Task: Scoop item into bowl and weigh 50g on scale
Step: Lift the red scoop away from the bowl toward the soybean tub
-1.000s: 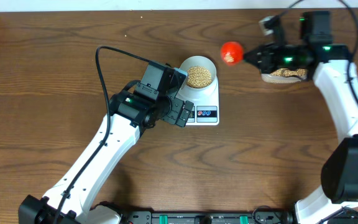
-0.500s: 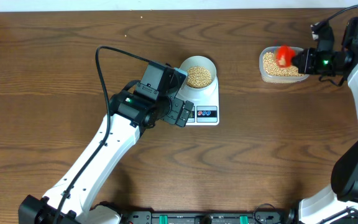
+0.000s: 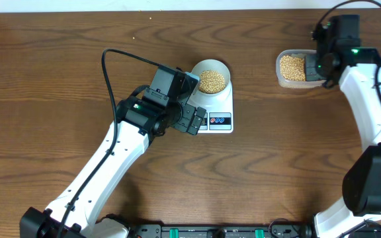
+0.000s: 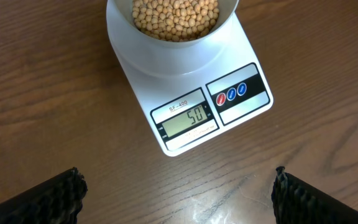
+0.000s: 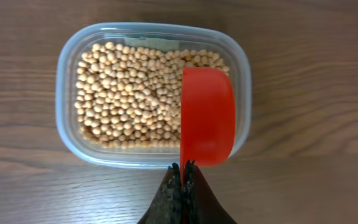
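The pale bowl (image 3: 197, 68) stands on the white scale (image 3: 225, 102), filled with tan beans (image 4: 176, 15). The scale's display (image 4: 188, 118) reads 50. My left gripper (image 4: 178, 190) hangs open over bare wood in front of the scale, nothing between its fingers (image 4: 55, 199). My right gripper (image 5: 183, 168) is shut on the handle of a red scoop (image 5: 207, 115), which is turned on edge over the right part of a clear tub (image 5: 64, 81) of beans (image 5: 129, 93). In the overhead view the right wrist (image 3: 329, 46) hides the scoop.
The clear tub (image 3: 280, 69) sits at the back right of the table, well apart from the scale. A black cable (image 3: 111, 66) loops above the left arm. The table's back edge runs close behind the tub and bowl.
My right arm has carried the red scoop from beside the scale to the right, and it is now over the tub. The left arm, bowl and scale have not moved.
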`<state>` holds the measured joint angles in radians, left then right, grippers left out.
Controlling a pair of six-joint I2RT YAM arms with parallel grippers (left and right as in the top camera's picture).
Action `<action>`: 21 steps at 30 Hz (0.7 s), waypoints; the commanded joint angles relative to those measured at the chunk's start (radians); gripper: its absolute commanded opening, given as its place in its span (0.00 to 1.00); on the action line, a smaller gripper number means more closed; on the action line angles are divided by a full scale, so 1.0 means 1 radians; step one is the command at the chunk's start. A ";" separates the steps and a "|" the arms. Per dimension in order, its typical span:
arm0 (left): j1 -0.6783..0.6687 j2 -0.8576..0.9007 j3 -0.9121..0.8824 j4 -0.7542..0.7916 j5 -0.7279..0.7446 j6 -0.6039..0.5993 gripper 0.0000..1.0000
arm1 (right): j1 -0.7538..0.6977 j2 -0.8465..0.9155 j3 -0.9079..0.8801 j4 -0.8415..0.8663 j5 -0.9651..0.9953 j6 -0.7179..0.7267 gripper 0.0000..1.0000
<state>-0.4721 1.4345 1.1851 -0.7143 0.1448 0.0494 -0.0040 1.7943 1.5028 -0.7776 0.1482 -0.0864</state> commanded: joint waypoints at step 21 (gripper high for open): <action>0.002 -0.004 -0.003 -0.003 0.004 0.002 0.98 | 0.038 -0.021 0.017 0.011 -0.002 0.365 0.01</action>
<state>-0.4721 1.4345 1.1851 -0.7143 0.1448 0.0494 0.0628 1.7943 1.5028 -0.7761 0.3016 0.1024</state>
